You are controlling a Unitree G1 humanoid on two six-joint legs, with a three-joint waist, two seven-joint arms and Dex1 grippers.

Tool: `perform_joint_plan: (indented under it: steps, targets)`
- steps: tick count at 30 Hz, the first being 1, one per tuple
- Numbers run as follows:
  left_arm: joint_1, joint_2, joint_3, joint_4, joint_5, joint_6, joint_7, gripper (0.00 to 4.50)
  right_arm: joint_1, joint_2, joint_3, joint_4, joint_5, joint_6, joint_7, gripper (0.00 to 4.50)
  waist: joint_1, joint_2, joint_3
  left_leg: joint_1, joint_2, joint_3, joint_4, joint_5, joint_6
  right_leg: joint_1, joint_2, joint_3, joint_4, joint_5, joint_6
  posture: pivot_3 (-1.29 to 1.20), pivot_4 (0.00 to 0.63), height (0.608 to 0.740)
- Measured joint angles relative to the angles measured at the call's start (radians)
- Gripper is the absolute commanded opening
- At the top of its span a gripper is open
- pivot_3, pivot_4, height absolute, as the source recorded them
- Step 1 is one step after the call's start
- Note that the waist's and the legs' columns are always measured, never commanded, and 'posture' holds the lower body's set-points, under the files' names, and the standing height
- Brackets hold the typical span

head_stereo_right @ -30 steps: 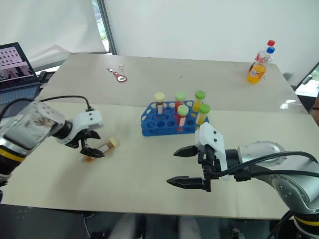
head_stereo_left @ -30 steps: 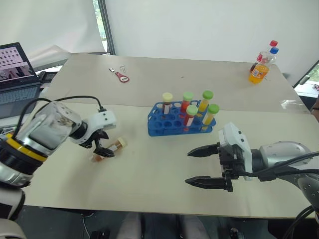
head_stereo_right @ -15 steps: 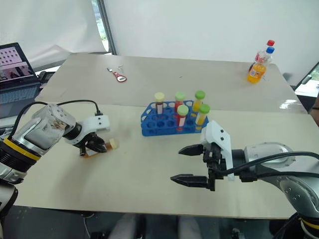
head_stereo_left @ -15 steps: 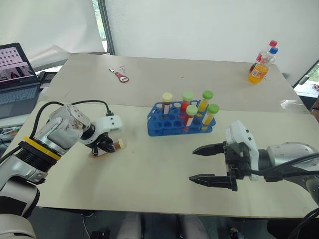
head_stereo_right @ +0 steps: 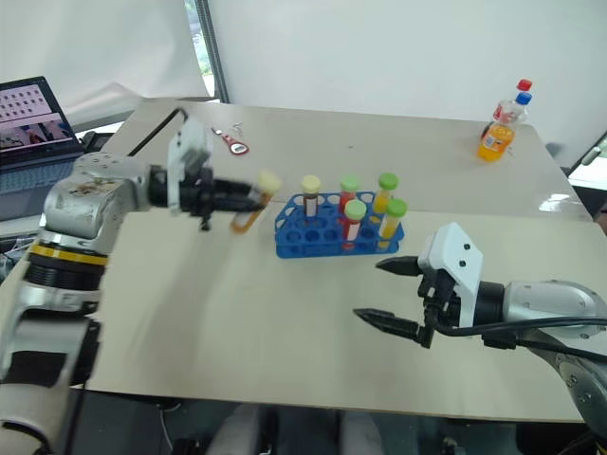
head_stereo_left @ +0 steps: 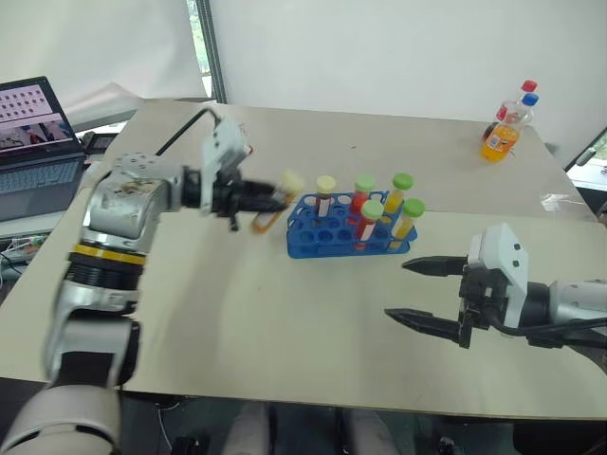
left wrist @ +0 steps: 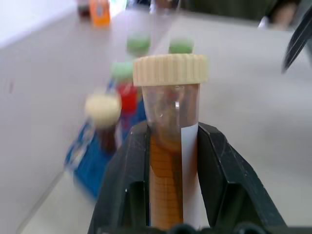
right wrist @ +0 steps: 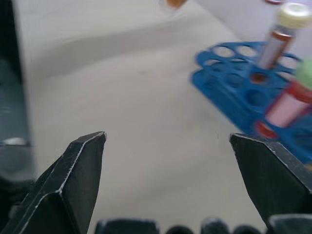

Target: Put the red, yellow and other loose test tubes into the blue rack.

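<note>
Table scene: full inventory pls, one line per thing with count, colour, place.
brown tube: 1, brown liquid, pale-yellow cap, white label; held in the air just left of the rack
blue rack: 1, bright blue; middle of the near table
tubes in rack: 5; four green-capped (red and yellow liquid), one pale-yellow-capped; standing upright
soda bottles: 2, orange liquid with blue cap in front, red-capped one behind; far right of the far table
bottle opener: 1, red; far table, left
laptop: 1, dark, screen on; far left
left end effector: shut on the brown tube
right end effector: open, above the table, right of the rack
</note>
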Motion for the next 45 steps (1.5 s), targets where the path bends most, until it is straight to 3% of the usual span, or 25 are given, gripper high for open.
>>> perform_joint_plan:
  steps: [9,17,33,45]
  targets:
    - [0.071,-0.251,0.008,0.181,0.068,-0.36,0.198,0.85,-0.072,0.0,-0.012,-0.075,0.091,0.126,-0.187,4.5,0.001,0.001,-0.001,0.002,-0.001,-0.001,-0.001,0.0,0.0,0.001,0.0,0.001,0.0,0.0,0.0,0.0,0.15,0.74]
    - [0.069,-0.347,-0.004,0.382,0.124,-0.563,0.239,0.85,-0.089,-0.032,-0.084,-0.115,0.269,0.227,-0.336,4.5,0.008,0.001,-0.001,0.0,-0.002,-0.002,-0.001,0.0,0.0,0.001,-0.001,0.0,-0.001,0.001,0.001,0.0,0.15,0.74]
    - [0.064,-0.382,-0.012,0.469,0.166,-0.664,0.249,0.85,-0.044,-0.139,-0.134,-0.133,0.504,0.249,-0.529,4.5,0.006,0.001,-0.001,0.0,-0.002,-0.003,-0.001,0.0,0.0,0.002,-0.001,0.0,-0.002,0.001,0.001,0.0,0.15,0.74]
    - [0.098,-0.374,-0.015,0.418,0.167,-0.599,0.257,0.85,-0.023,-0.155,-0.134,-0.126,0.533,0.236,-0.564,4.5,0.006,0.001,-0.001,0.0,-0.002,-0.003,-0.001,0.0,0.0,0.002,-0.001,0.0,-0.003,0.001,0.001,0.0,0.15,0.74]
